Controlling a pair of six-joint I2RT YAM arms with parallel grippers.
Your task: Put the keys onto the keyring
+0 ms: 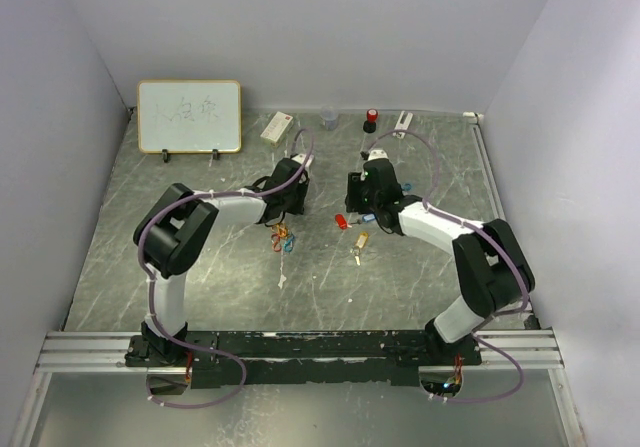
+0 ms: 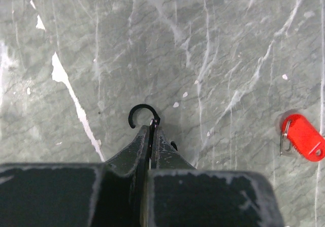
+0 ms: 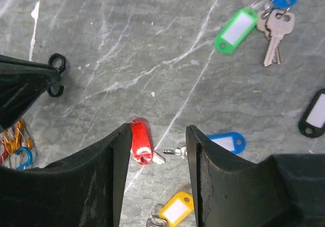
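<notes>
The right gripper (image 3: 157,131) hung open astride the red key (image 3: 140,140); closing off-centre could catch only the tag and skid it away. The left gripper (image 2: 152,129) pinched the keyring (image 2: 134,110) by its edge, so the ring might twist. More keys (image 3: 236,29) lay beyond on the scratched grey table (image 1: 200,267), inside white walls (image 1: 330,27).

Grey-green marbled surface (image 3: 152,49) with white veins, and on it a red key tag (image 3: 140,140) near centre, a green tag (image 3: 236,29) with a white label at one o'clock, a blue tag (image 3: 226,141) at four and a yellow-gold tag (image 3: 175,208) at six. Black ring (image 2: 142,112) in the black left claw (image 2: 153,123), and orange and blue clips (image 3: 15,148) at eight.
</notes>
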